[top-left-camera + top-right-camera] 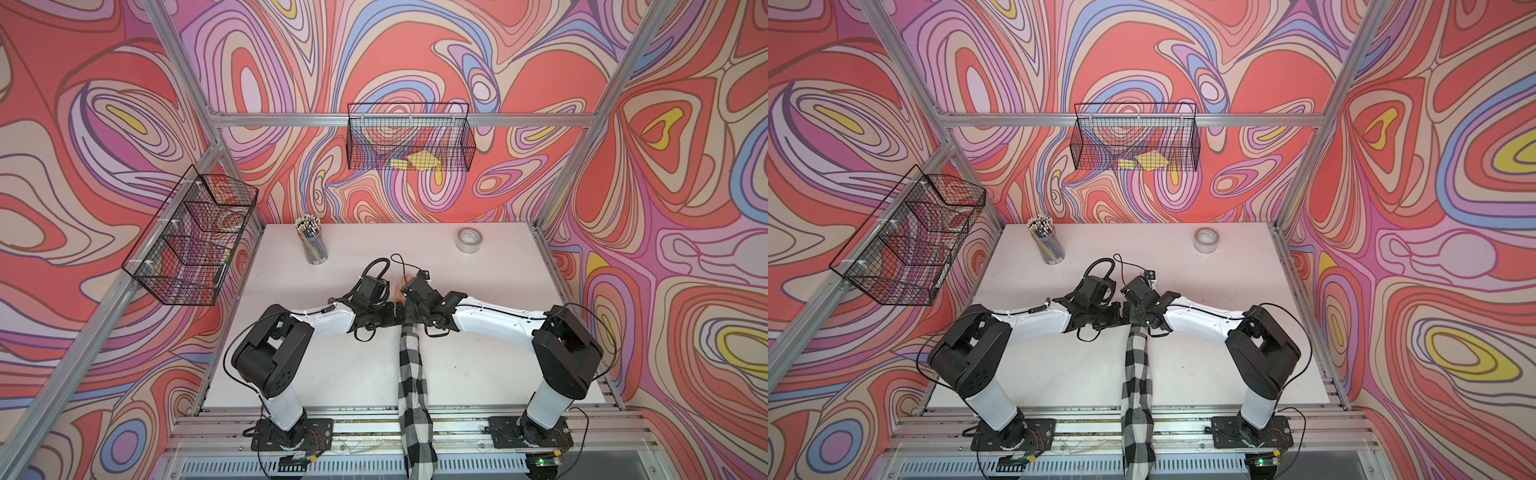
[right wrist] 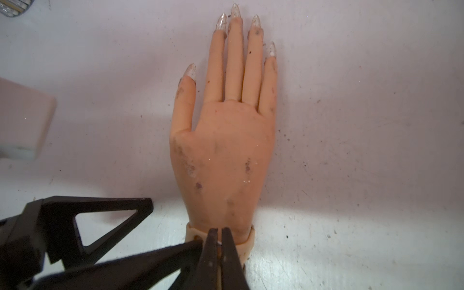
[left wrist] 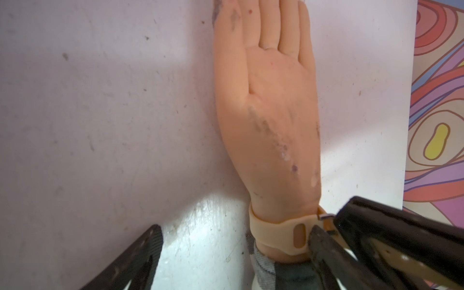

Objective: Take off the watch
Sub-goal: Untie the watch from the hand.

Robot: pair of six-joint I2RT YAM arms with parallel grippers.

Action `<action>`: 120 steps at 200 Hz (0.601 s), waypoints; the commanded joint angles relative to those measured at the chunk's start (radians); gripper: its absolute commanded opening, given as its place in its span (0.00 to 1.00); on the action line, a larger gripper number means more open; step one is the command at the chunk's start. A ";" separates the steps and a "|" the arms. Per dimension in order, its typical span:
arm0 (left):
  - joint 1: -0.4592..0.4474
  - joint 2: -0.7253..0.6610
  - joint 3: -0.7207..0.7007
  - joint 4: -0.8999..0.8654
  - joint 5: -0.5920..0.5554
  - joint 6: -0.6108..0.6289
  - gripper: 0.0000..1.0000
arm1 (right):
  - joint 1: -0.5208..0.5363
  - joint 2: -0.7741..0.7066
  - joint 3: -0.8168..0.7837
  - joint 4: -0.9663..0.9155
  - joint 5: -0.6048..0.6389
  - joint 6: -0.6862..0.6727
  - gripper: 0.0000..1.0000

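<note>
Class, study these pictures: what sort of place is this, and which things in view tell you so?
Probably a robot test booth: an aluminium frame with swirl-printed walls, a left arm and right arm mounted beside a white table, and a mannequin hand wearing a watch.

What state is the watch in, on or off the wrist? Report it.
On. The watch strap wraps the wrist of the mannequin hand, the right gripper shut on it.
</note>
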 commanded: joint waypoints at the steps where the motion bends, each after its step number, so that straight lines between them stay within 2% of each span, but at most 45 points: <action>1: -0.006 0.005 0.005 -0.044 -0.014 0.013 0.92 | -0.019 -0.030 -0.008 0.020 -0.008 0.009 0.00; 73: -0.021 0.040 0.104 -0.332 -0.145 0.115 0.89 | -0.074 -0.056 -0.041 0.070 -0.110 0.021 0.00; 120: -0.034 0.068 0.130 -0.329 -0.132 0.107 0.89 | -0.088 -0.069 -0.070 0.119 -0.174 0.050 0.00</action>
